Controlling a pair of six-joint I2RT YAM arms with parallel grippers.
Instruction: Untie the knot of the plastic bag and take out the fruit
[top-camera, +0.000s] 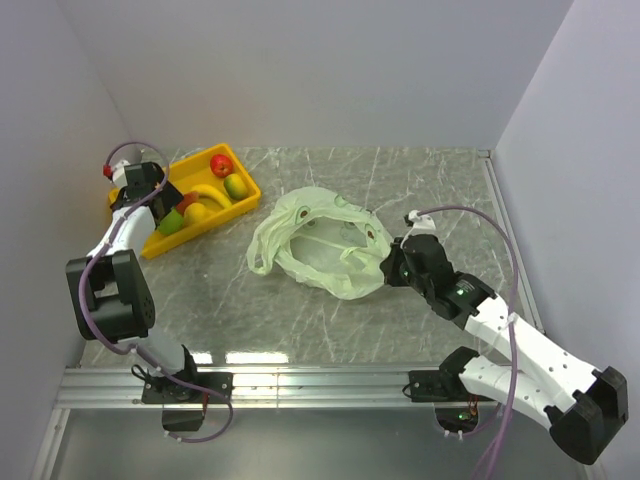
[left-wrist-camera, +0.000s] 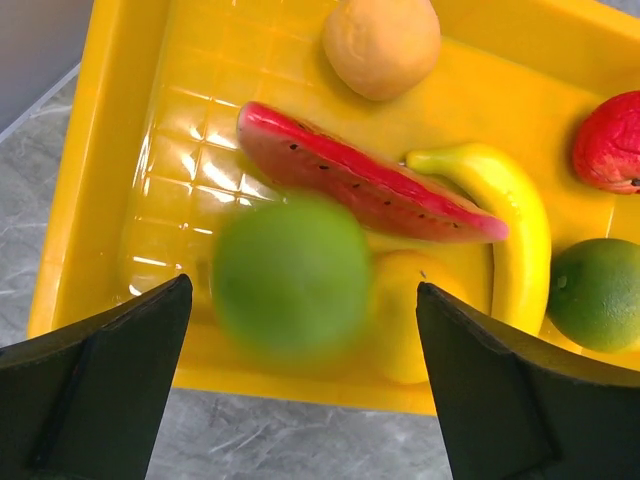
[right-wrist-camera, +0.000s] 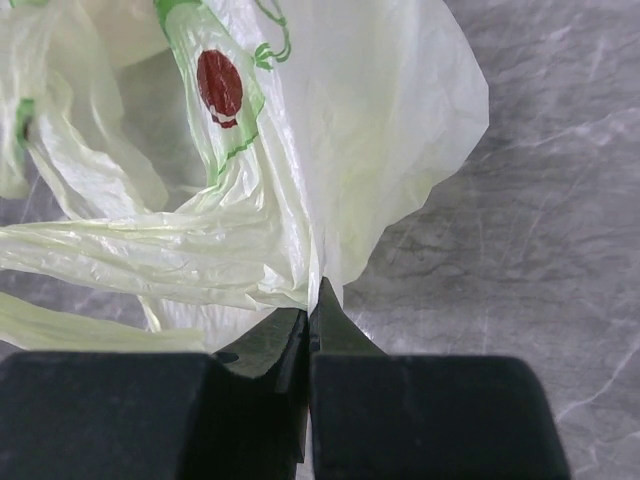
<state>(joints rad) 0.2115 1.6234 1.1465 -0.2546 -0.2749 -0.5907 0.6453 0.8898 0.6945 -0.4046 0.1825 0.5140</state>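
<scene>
The pale green plastic bag (top-camera: 320, 245) is open mid-table, its right side held up off the table; no knot shows, and no fruit shows in it. My right gripper (top-camera: 390, 262) is shut on the bag's right edge, the film pinched between the jaws (right-wrist-camera: 312, 300). The fruit lies in the yellow tray (top-camera: 245, 195): red apple (top-camera: 221, 162), mango (top-camera: 236, 186), banana (left-wrist-camera: 510, 215), watermelon slice (left-wrist-camera: 370, 180), orange fruit (left-wrist-camera: 382, 40). My left gripper (left-wrist-camera: 303, 290) is open above the tray's near end. A blurred green apple (left-wrist-camera: 290, 275) is between its fingers, untouched.
The tray (left-wrist-camera: 100, 150) stands at the far left by the side wall. White walls close in the table at the back and both sides. A metal rail (top-camera: 320, 385) runs along the near edge.
</scene>
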